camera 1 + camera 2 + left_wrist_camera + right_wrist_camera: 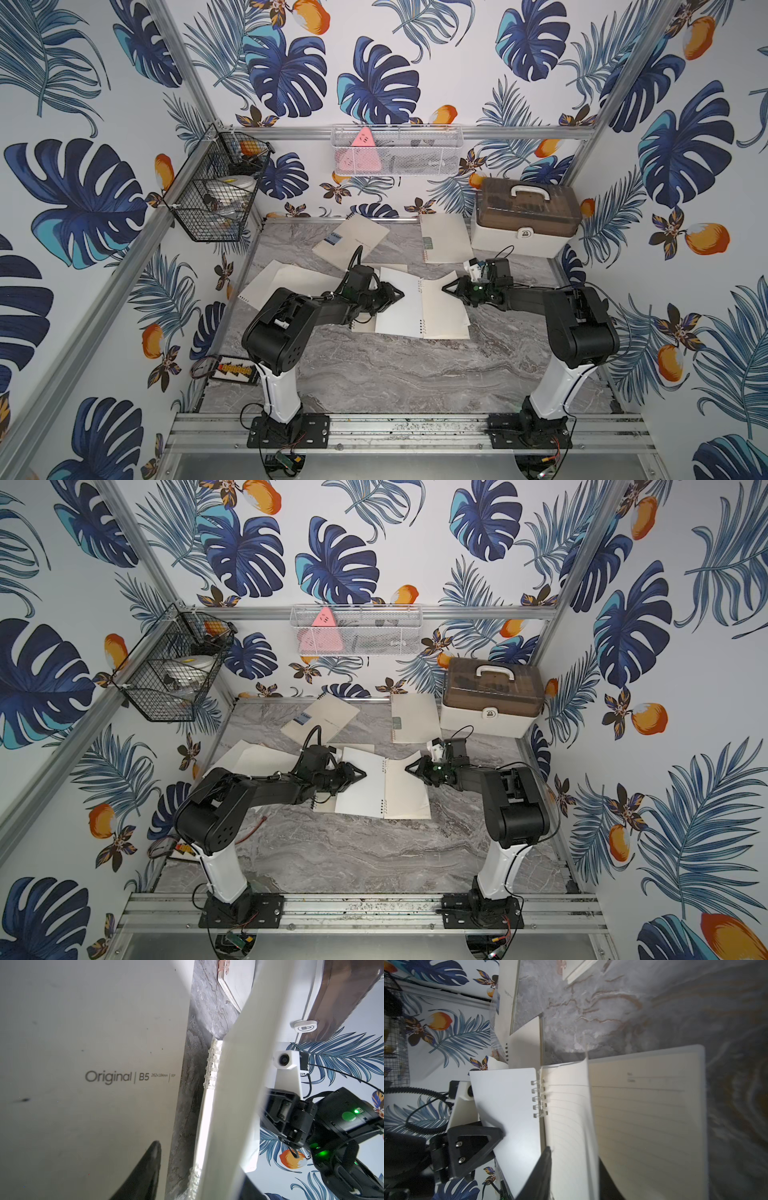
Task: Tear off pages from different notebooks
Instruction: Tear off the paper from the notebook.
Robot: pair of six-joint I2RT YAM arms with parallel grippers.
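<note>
On the grey marble tabletop, mid-frame, the open notebook has a lined page lifted between the half-closed jaws of your right gripper, grip uncertain, while your left gripper, opening unclear, presses the cover; if it slips, pulling may drag the notebook, not tear.

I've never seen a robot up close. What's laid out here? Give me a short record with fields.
Surface: grey marbled table
Centre: open notebook, spiral-bound, lined
Left gripper: on its folded-back cover; grip unclear
Right gripper: at a lifted page; grip unclear
Back: blue-label notebook, teal-label notebook, both closed
Robot's left: loose pages
Back right: white box, brown lid
</note>
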